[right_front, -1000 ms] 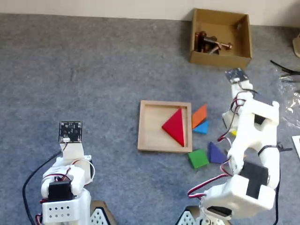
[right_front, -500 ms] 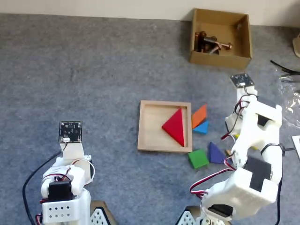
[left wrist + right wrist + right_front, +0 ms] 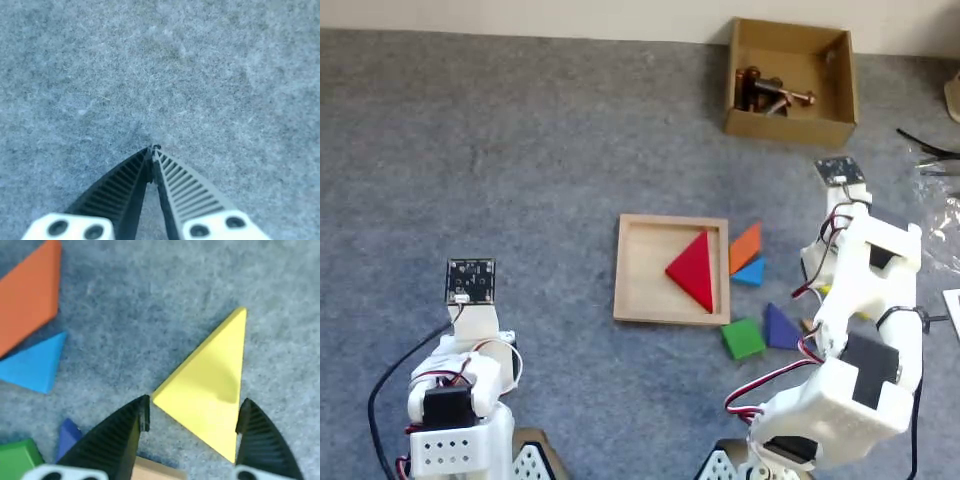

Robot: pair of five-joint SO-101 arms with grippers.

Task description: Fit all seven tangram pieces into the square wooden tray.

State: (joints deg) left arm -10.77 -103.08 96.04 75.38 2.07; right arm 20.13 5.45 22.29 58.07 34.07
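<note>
The square wooden tray (image 3: pixel 642 270) lies mid-table with a red triangle (image 3: pixel 693 268) in its right half. Just right of it rest an orange piece (image 3: pixel 745 246) and a small blue triangle (image 3: pixel 750 271); a green square (image 3: pixel 742 338) and a purple triangle (image 3: pixel 780 326) lie below its right corner. My right gripper (image 3: pixel 192 412) is open, one finger on each side of a yellow triangle (image 3: pixel 210 390) flat on the carpet, with the orange piece (image 3: pixel 27 295) and blue triangle (image 3: pixel 35 365) close by. My left gripper (image 3: pixel 152 150) is shut over bare grey carpet, on the left arm (image 3: pixel 460 380) at lower left.
A cardboard box (image 3: pixel 790 70) with metal parts stands at the back right. Cables and clear plastic (image 3: pixel 935 160) lie at the right edge. A tan piece (image 3: pixel 150 472) shows under the right gripper. Grey carpet stretches left of the tray.
The right arm has shifted a little to the right and away from the tray. The left arm and the pieces have not moved.
</note>
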